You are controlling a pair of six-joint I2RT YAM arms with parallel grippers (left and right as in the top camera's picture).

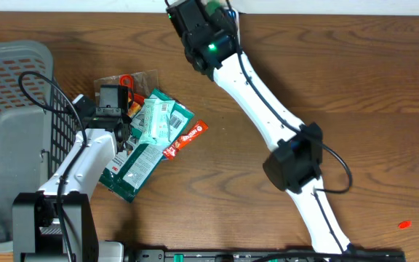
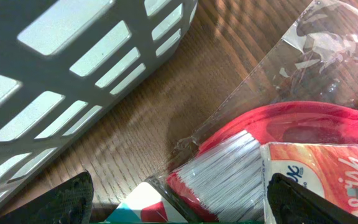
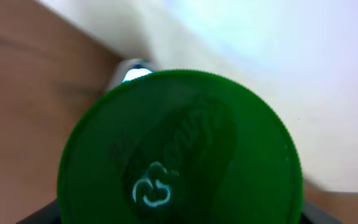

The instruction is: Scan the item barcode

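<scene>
Facing back toward the wrist, a round green plastic lid with a ribbed rim (image 3: pixel 179 155) is clasped between the right jaws; its long axis cannot be told. The left jaws are held released, with a clear-wrapped red brush (image 2: pixel 291 124) lying between them.

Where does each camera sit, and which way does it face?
Overhead: above the table, facing down; left arm, right arm, basket, packet pile.
Left wrist: low beside the basket, facing the red brush; open left gripper below.
Right wrist: facing the green lid held in the right gripper, wall behind.
Shared: overhead and left wrist both show basket, red brush.
</scene>
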